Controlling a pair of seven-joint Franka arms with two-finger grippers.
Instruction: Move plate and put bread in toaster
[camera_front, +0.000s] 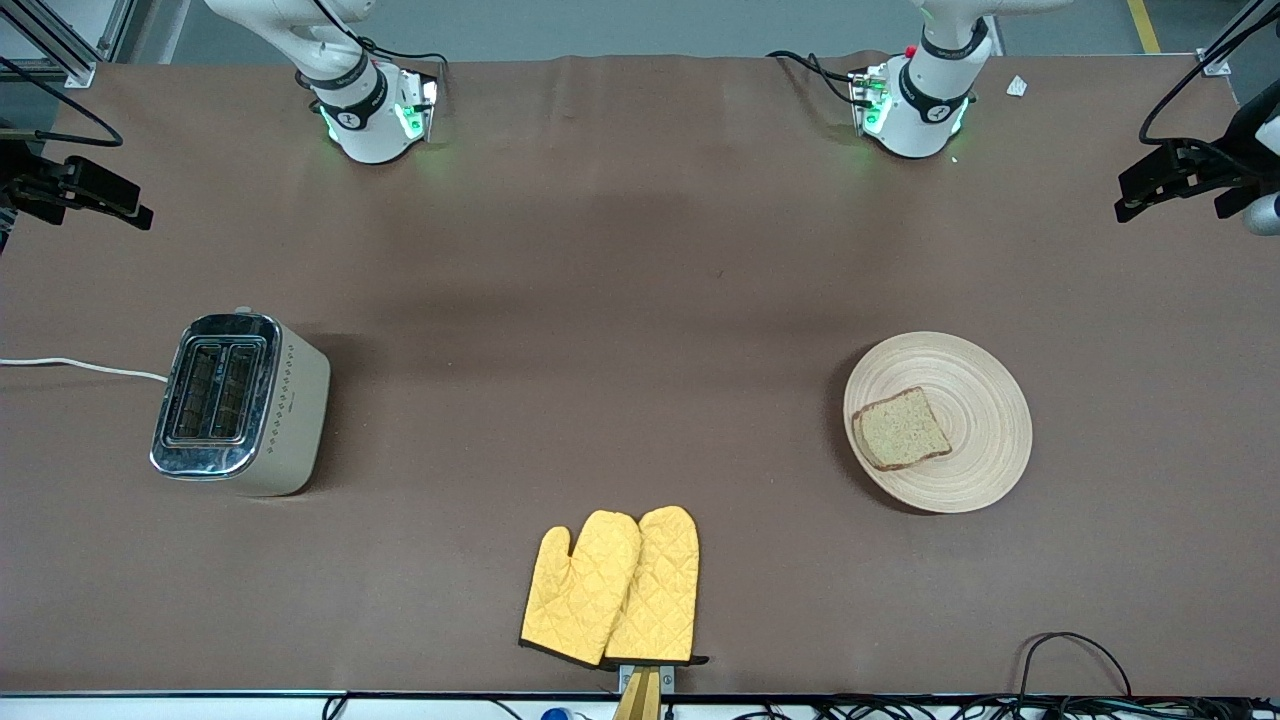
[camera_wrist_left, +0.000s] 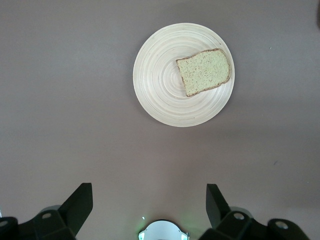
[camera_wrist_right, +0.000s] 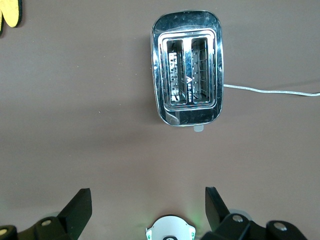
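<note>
A round light wooden plate (camera_front: 985, 400) lies toward the left arm's end of the table, with a slice of brown bread (camera_front: 902, 429) flat on it. The cream toaster (camera_front: 240, 403) with a chrome top stands toward the right arm's end, both slots empty. In the left wrist view, my left gripper (camera_wrist_left: 149, 200) hangs open high over bare table, between its base and the plate (camera_wrist_left: 160, 85) with the bread (camera_wrist_left: 204, 71). In the right wrist view, my right gripper (camera_wrist_right: 148, 200) is open too, high up, well short of the toaster (camera_wrist_right: 187, 67). Both hands show at the edges of the front view.
A pair of yellow oven mitts (camera_front: 612, 587) lies by the table edge nearest the front camera, midway between toaster and plate. The toaster's white cord (camera_front: 80, 366) runs off the right arm's end of the table. My black grippers hang at both ends.
</note>
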